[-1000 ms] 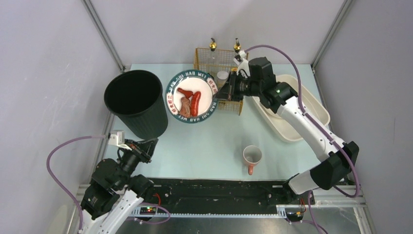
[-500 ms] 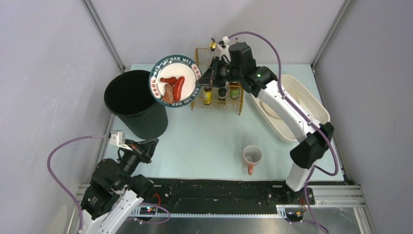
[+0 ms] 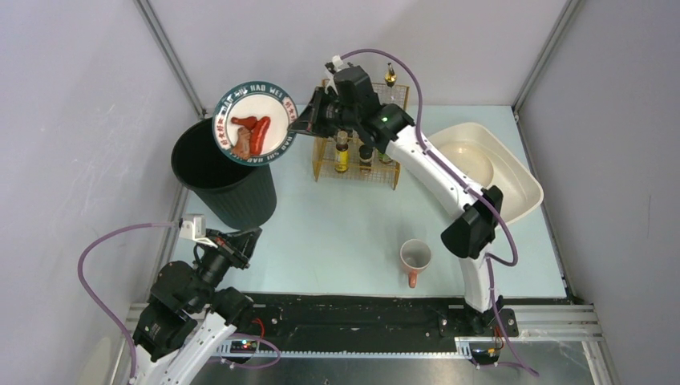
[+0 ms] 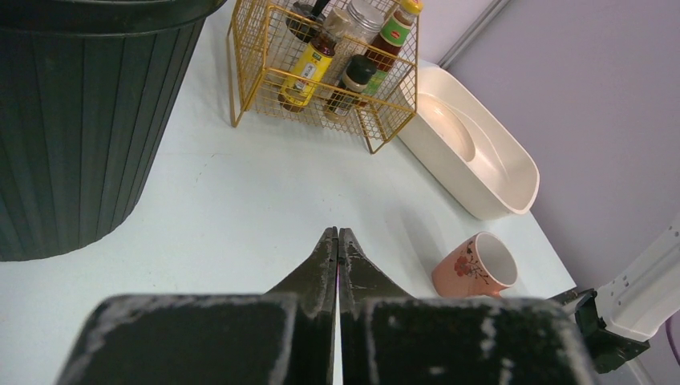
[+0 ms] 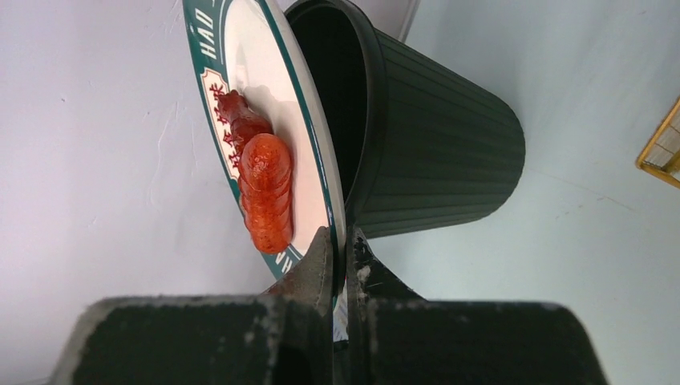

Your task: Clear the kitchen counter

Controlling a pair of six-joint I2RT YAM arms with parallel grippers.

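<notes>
My right gripper (image 3: 298, 124) is shut on the rim of a white plate with a green lettered border (image 3: 255, 123) and holds it in the air over the far rim of the black ribbed bin (image 3: 220, 172). Red sausage pieces (image 3: 255, 134) lie on the plate; in the right wrist view the plate (image 5: 309, 144) stands edge-on beside the bin's mouth (image 5: 337, 96), sausage (image 5: 265, 188) still on it. A pink flowered mug (image 3: 415, 260) stands on the pale mint counter (image 3: 345, 233). My left gripper (image 4: 337, 241) is shut and empty, well above the counter's near left.
A gold wire rack (image 3: 359, 152) with several bottles stands at the back centre. A white oval tub (image 3: 489, 172) sits at the back right. A black rail (image 3: 361, 309) runs along the front edge. Grey walls close in both sides.
My right arm has carried the plate left and up from beside the rack to over the bin. The left arm has not moved.
</notes>
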